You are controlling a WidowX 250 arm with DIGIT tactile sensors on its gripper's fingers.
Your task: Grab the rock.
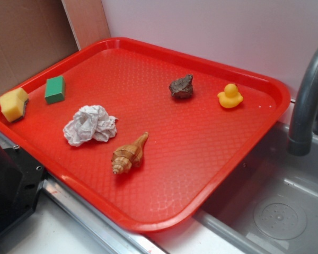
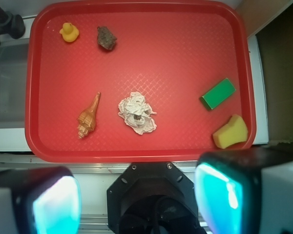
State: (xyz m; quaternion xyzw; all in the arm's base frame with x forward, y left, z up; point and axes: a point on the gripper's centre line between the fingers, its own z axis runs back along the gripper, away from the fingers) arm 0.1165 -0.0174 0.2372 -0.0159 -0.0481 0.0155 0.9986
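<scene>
The rock (image 1: 181,87) is a small dark brown-grey jagged lump on the far part of the red tray (image 1: 201,153), left of the yellow duck (image 1: 230,96). In the wrist view the rock (image 2: 106,38) lies at the upper left of the tray (image 2: 185,53), right of the duck (image 2: 69,32). My gripper (image 2: 136,195) hangs high above the robot's base, outside the tray's near edge and far from the rock. Its two cyan pads (image 2: 56,204) stand wide apart with nothing between them. The gripper does not show in the exterior view.
A crumpled white paper ball (image 2: 136,113), a tan spiral seashell (image 2: 89,117), a green block (image 2: 218,93) and a yellow sponge (image 2: 230,131) also lie on the tray. A grey faucet (image 1: 307,100) and sink (image 1: 275,211) are beside it. The black robot base (image 1: 10,185) sits at its near edge.
</scene>
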